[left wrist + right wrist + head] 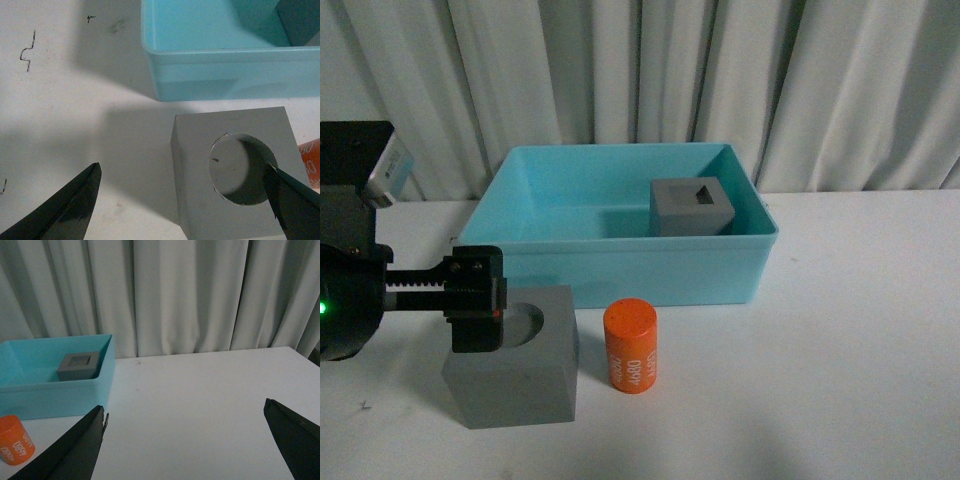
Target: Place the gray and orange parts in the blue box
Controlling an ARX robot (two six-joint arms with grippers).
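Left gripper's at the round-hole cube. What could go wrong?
One fingertip of the left gripper hangs over the round recess of the gray cube, not beyond its wall, so closing may pinch one wall and tip it. The orange cylinder stands close beside and could get knocked. The blue box wall is near; lift clear first.

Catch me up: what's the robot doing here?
The left gripper is open at the round-hole cube, which sits on the table in front of the box. One finger is over the recess and the other is out past the cube's side, with nothing gripped yet. The square-hole cube is already in the box. The orange cylinder stands on the table beside the round-hole cube. The right gripper is open, holding nothing.
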